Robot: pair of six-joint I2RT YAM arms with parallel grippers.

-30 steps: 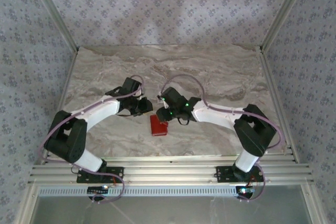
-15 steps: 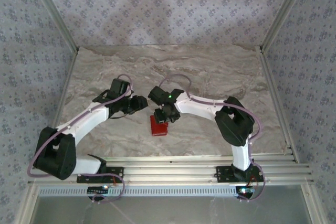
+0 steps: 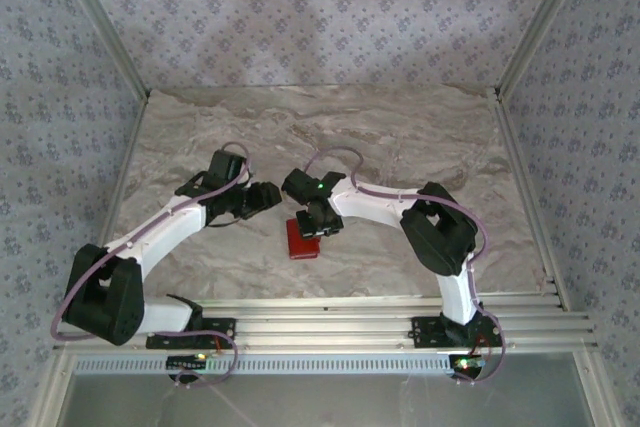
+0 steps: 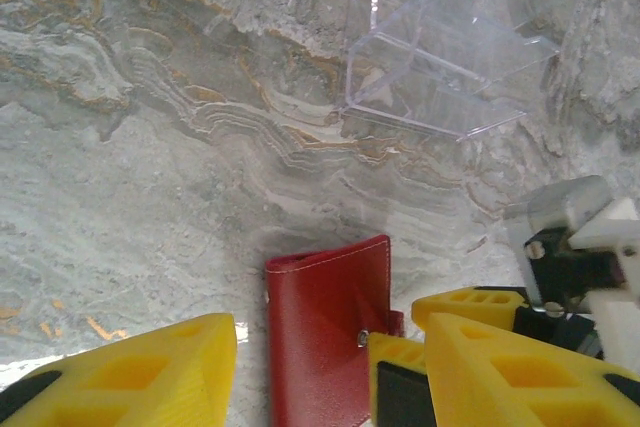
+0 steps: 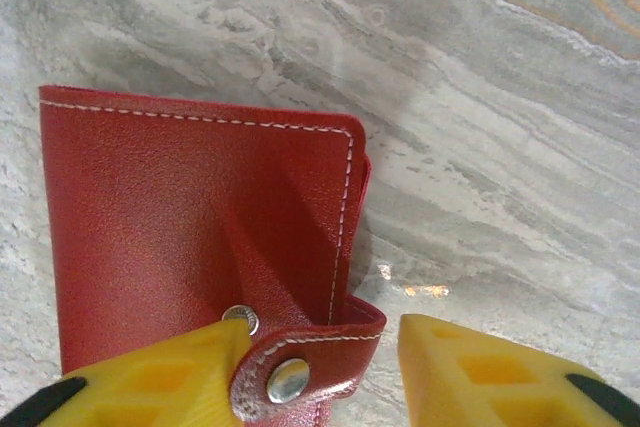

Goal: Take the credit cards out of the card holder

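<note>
The red card holder (image 3: 301,242) lies folded shut on the marble table. In the right wrist view its cover (image 5: 190,217) faces up and the side tab (image 5: 330,352) curls loose, its snap off the stud. My right gripper (image 5: 322,372) is open, one yellow finger on each side of that tab, and the left finger touches it. My left gripper (image 4: 330,387) is open just above the holder (image 4: 325,337), beside the right gripper's fingers (image 4: 465,305). In the top view the left gripper (image 3: 262,197) sits up-left of the holder, and the right gripper (image 3: 318,220) is at its top edge. The credit cards are hidden.
A clear plastic stand (image 4: 440,57) sits on the table beyond the holder. The two wrists are close together over the middle of the table. Patterned walls enclose the table (image 3: 420,137) on three sides, and an aluminium rail (image 3: 330,322) runs along the near edge.
The right gripper has turned and moved down onto the holder's top edge. The left arm has pulled back slightly, its elbow dropping left. The holder has not moved.
</note>
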